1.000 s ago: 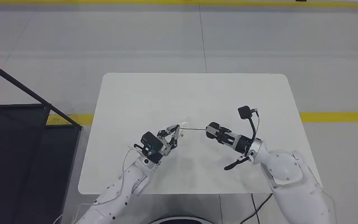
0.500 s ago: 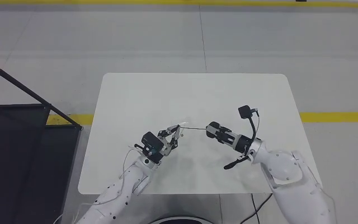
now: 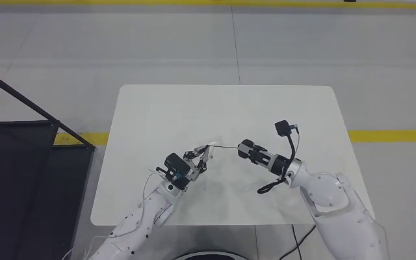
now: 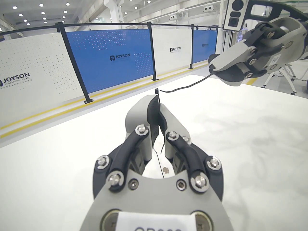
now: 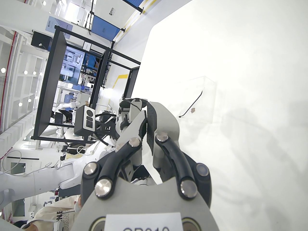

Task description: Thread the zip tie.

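1. Change: right gripper [image 3: 243, 147] has drawn slightly closer to the left gripper [image 3: 203, 155] and a little farther from the robot than a second ago. The left arm has kept its place.
2. Top view: both grippers sit over the middle of the white table [image 3: 162, 117], tips turned toward each other and near together. A thin black zip tie strap [image 3: 224, 149] spans the gap between them.
3. Left wrist view: left gripper [image 4: 155, 106] has its fingers pressed together on a small black zip tie head [image 4: 157, 92], which pokes up just above the fingertips.
4. Left wrist view, farther off: right gripper [image 4: 216, 73] has its fingers closed on one end of the zip tie strap [image 4: 187, 86]. The strap's free tip lies just beside the head. I cannot tell whether they touch, or whether head and strap belong to one tie.
5. Left wrist view, below the fingers: a thin black line and a brown speck [image 4: 165, 169] show on the table [image 4: 240, 145].
6. Right wrist view: right gripper [image 5: 146, 111] has its fingers closed together above the table [image 5: 240, 37].
7. Right wrist view, beyond the fingers: a clear box [image 5: 213, 102] stands on the table, with a spare zip tie [image 5: 193, 103] and the brown speck [image 5: 192, 110] lying inside.
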You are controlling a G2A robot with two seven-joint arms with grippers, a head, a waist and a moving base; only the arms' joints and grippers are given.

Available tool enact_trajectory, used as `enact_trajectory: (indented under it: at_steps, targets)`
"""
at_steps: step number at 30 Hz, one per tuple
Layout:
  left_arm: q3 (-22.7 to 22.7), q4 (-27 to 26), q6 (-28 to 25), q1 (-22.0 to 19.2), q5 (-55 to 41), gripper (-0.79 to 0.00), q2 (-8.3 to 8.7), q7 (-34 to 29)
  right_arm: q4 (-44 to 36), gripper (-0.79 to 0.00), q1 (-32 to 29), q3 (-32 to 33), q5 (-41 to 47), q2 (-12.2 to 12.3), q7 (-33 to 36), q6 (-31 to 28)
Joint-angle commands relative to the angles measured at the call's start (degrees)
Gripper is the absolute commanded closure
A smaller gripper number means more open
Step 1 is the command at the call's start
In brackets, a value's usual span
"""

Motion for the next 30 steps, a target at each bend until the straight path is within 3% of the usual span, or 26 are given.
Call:
enact_trajectory:
  at_steps: [1, 30]
  targets:
    - [0.0, 0.0, 0.0, 0.0, 0.0, 0.0, 0.0, 0.0, -0.07, 0.0, 0.04, -0.1, -0.15, 0.01, 0.0, 0.17]
    - [0.0, 0.0, 0.0, 0.0, 0.0, 0.0, 0.0, 0.0, 0.3, 0.0, 0.48, -0.3, 0.34, 0.18, 0.72, 0.29]
